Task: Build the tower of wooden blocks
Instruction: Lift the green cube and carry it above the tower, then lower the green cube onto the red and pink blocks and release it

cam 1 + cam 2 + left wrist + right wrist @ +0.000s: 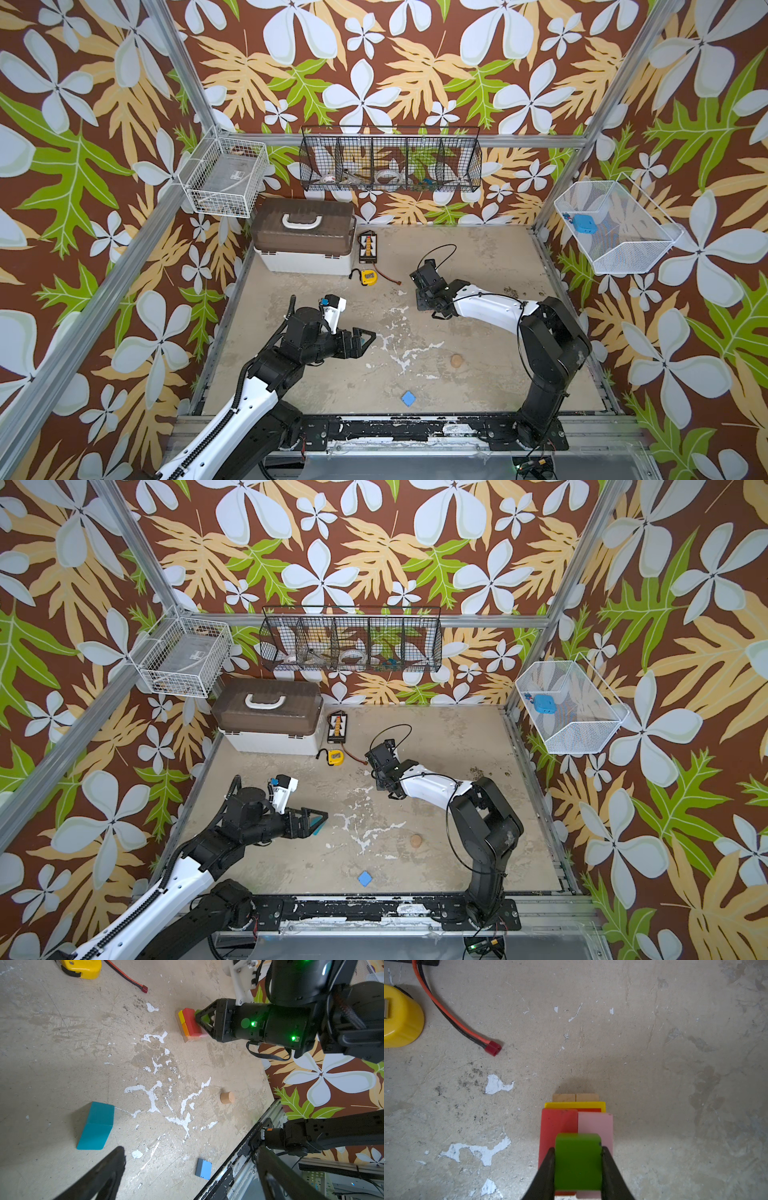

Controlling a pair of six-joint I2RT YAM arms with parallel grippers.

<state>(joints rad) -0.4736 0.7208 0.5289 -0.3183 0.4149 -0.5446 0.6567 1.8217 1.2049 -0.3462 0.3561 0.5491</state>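
right jaws clamped on green block (pixel 578 1159), centred over the red block (pixel 558 1126) / pink block (pixel 596 1126) seam on the tower (pixel 190 1022), far-middle of worktop (pixel 654 1043). contact unclear; looks like straight down, then release. left jaws wide open, empty, near teal block (pixel 95 1126).

- No txt, brand, nr or sign legible in any view.
- Clear box (pixel 226 178) in white wire basket (pixel 216 210): small dark label, too small to read.
- Black board (pixel 368 248) by the brown-lidded case (pixel 305 237): coloured marks, not readable.
- Yellow tape measure (pixel 368 277): markings can't be made out, incl. wrist views.
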